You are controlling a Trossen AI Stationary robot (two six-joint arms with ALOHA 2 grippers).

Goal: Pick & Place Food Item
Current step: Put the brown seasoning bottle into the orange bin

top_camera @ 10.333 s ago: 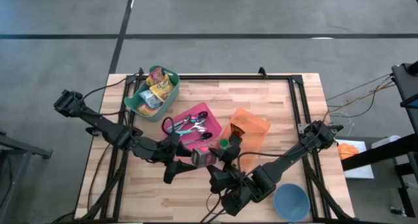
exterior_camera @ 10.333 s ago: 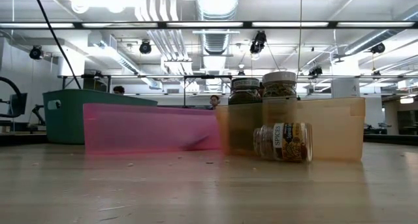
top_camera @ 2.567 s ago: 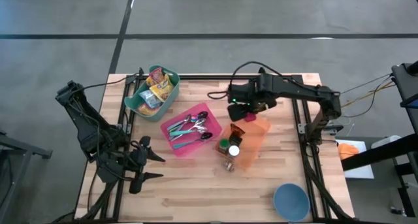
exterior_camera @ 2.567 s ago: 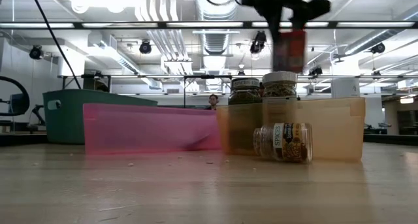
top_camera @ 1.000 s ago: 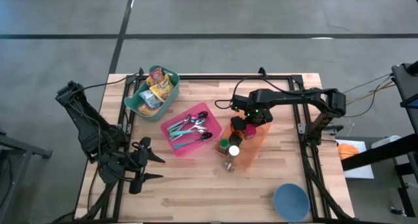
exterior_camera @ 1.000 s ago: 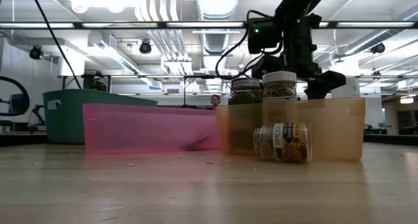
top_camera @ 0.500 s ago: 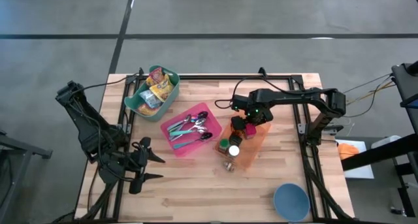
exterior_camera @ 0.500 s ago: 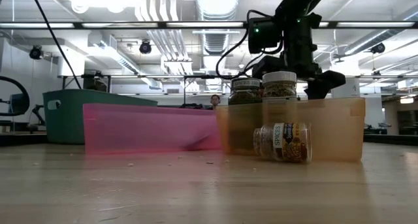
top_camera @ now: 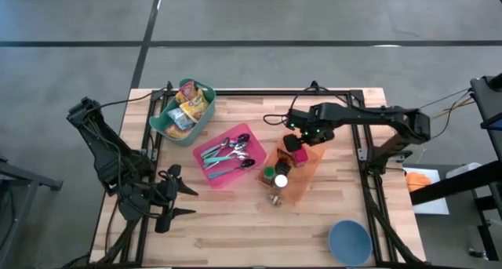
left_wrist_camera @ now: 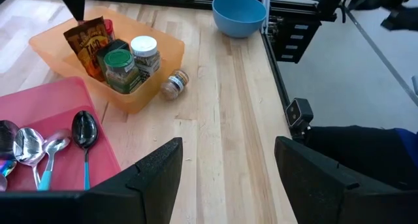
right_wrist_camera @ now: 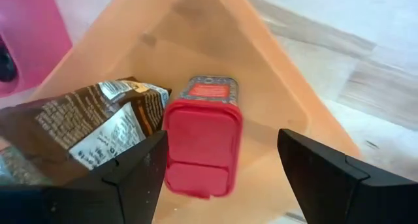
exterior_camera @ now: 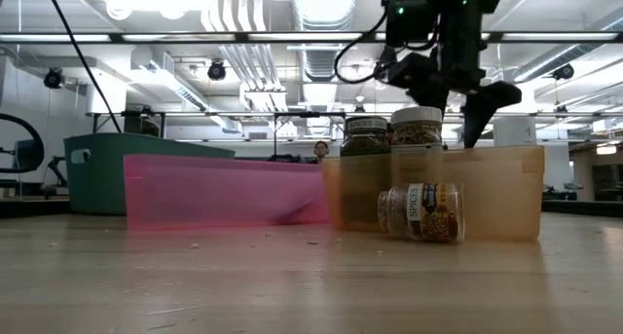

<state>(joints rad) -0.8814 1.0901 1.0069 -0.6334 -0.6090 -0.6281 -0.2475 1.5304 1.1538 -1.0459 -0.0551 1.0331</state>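
Hovering just above the orange bin [top_camera: 312,161], right gripper [top_camera: 301,136] with fingers spread and pinching nothing, the red-lidded container [right_wrist_camera: 200,144] standing free in the bin between and below the fingertips, beside a brown packet [right_wrist_camera: 85,129]. Looks like the release step done; next calls for lifting clear without clipping the bin wall. Left gripper [top_camera: 174,197] parked well apart near the bench edge, fingers spread too.

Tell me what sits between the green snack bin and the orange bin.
The pink tray holding spoons lies between the green snack bin and the orange bin, clearest in the high view.
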